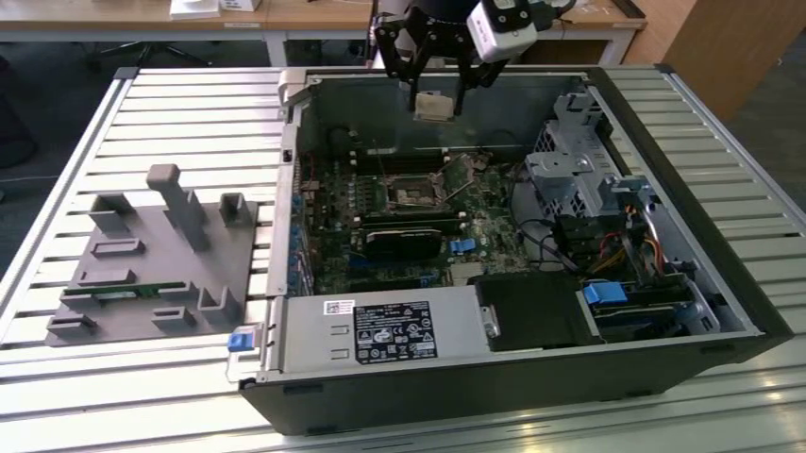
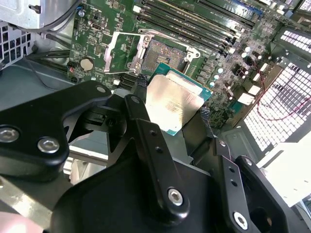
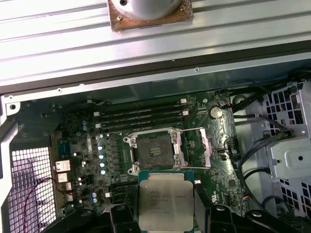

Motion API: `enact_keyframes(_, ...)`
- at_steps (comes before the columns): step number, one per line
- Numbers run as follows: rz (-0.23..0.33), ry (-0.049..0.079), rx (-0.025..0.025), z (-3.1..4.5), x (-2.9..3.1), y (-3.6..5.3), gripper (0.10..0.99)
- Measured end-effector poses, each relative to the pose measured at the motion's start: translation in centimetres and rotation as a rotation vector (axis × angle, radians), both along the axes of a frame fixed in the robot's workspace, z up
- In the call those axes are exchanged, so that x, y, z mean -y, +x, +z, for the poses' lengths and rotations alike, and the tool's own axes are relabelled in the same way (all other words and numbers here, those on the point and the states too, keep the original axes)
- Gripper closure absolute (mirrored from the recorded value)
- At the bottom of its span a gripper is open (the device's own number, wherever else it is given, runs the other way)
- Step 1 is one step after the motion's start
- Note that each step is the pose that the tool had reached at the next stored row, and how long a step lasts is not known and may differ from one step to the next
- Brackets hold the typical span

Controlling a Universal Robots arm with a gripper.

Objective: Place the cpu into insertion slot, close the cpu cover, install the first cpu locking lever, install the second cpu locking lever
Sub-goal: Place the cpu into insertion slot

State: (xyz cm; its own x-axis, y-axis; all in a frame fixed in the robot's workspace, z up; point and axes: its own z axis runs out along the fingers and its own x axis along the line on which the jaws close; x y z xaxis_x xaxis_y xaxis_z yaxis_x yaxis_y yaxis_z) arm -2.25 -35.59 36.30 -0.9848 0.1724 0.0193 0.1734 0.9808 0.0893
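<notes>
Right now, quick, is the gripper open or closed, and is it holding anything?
The gripper: closed on the chip, held in the air, not yet in the socket.

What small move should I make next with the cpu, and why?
Probably ease the cpu across until it sits squarely over the slot before descending. Clamped in the jaws, it hangs well above the board and, in the first wrist view, appears offset from the slot. The cover is swung open beside the slot, which looks empty.
</notes>
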Motion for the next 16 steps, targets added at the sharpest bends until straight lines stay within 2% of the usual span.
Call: enact_keyframes(16, -0.015, 0.0, 0.0, 0.0, 0.0, -0.02, 0.545)
